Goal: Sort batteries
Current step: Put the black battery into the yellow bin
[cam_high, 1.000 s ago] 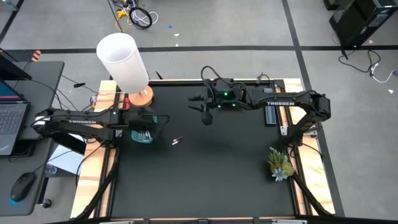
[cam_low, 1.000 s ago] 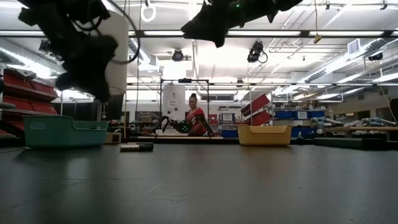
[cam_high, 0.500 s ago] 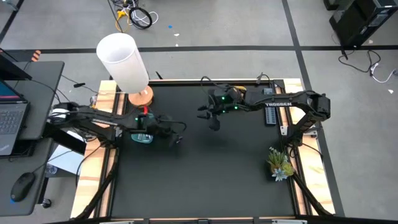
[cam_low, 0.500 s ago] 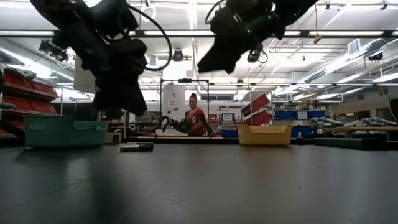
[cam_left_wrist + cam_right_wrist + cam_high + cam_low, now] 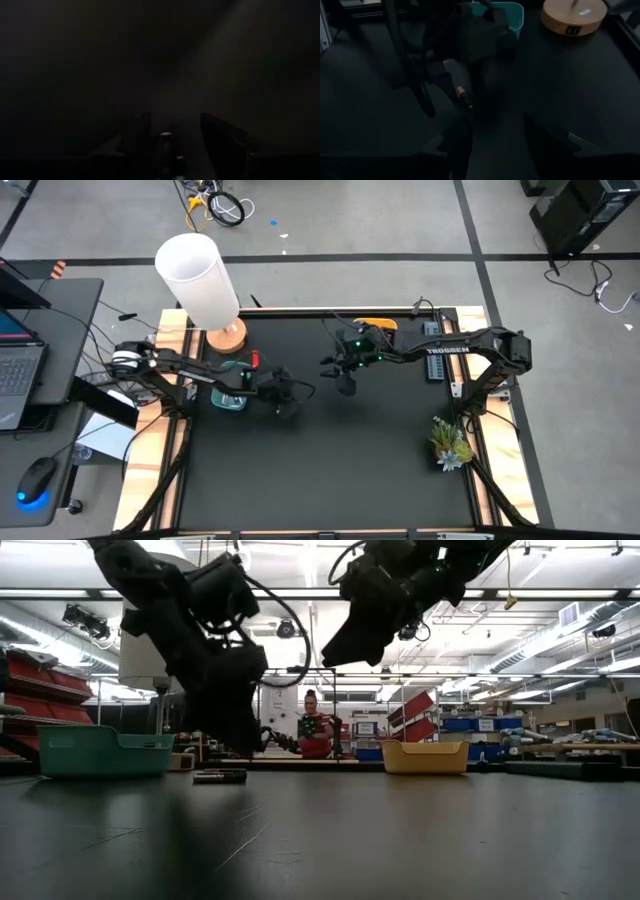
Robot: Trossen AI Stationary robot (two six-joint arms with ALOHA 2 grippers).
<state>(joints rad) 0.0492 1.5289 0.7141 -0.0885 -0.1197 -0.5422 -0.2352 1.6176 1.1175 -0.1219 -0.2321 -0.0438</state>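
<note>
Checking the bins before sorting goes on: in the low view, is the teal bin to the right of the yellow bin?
No, the teal bin stands at the far left, and the yellow bin is right of centre.

A robotics lab or workshop: beyond the black worktable (image 5: 400, 840) under the left gripper (image 5: 287, 406) stretch strip ceiling lights (image 5: 560, 640), shelving with red and blue bins (image 5: 478, 724), another robot station with a person (image 5: 316, 732), a laptop (image 5: 18, 370) and floor cables (image 5: 215, 202).

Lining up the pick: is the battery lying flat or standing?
Lying flat: the low view shows the battery on its side on the table, by the left pincer.
</note>
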